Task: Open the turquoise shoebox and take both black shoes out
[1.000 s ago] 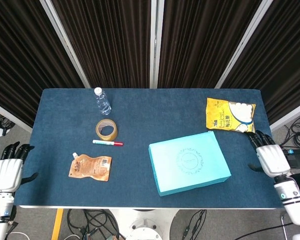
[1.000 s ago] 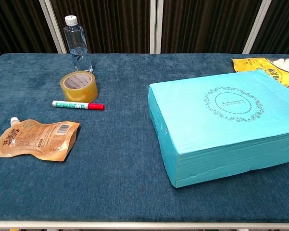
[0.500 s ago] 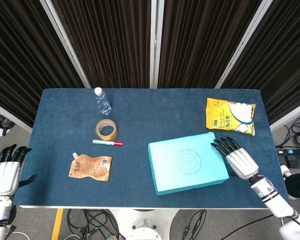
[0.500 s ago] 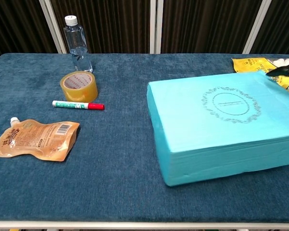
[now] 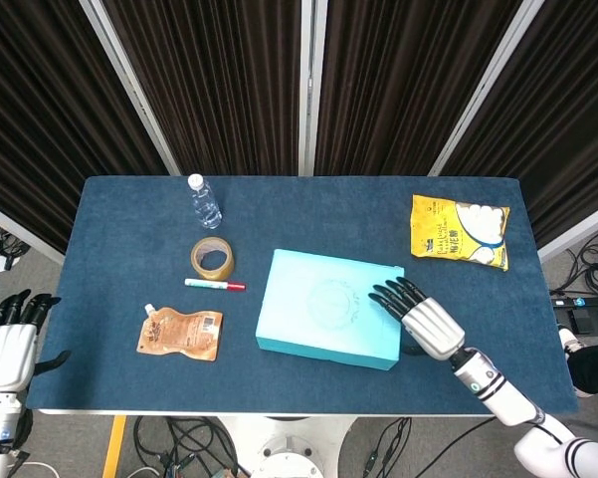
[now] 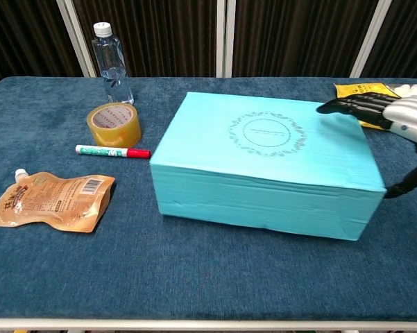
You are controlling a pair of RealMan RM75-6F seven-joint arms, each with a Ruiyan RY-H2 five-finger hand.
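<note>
The turquoise shoebox (image 5: 323,321) (image 6: 264,163) lies shut in the middle of the blue table, its lid on; the shoes inside are hidden. My right hand (image 5: 420,317) (image 6: 388,114) lies at the box's right end with its fingers spread flat on the lid's right edge and the thumb down beside the box's right side. It holds nothing. My left hand (image 5: 8,344) hangs off the table's left front corner with fingers apart, far from the box; the chest view does not show it.
Left of the box lie a red-capped marker (image 5: 215,285) (image 6: 112,151), a roll of tape (image 5: 212,258) (image 6: 114,124), a water bottle (image 5: 204,201) (image 6: 111,62) and a brown pouch (image 5: 180,334) (image 6: 50,200). A yellow snack bag (image 5: 459,230) (image 6: 375,94) lies at the back right.
My right hand came in from the table's right edge onto the box and slid it leftward, turning it clockwise. The box now lies near the marker. My left hand barely moved.
</note>
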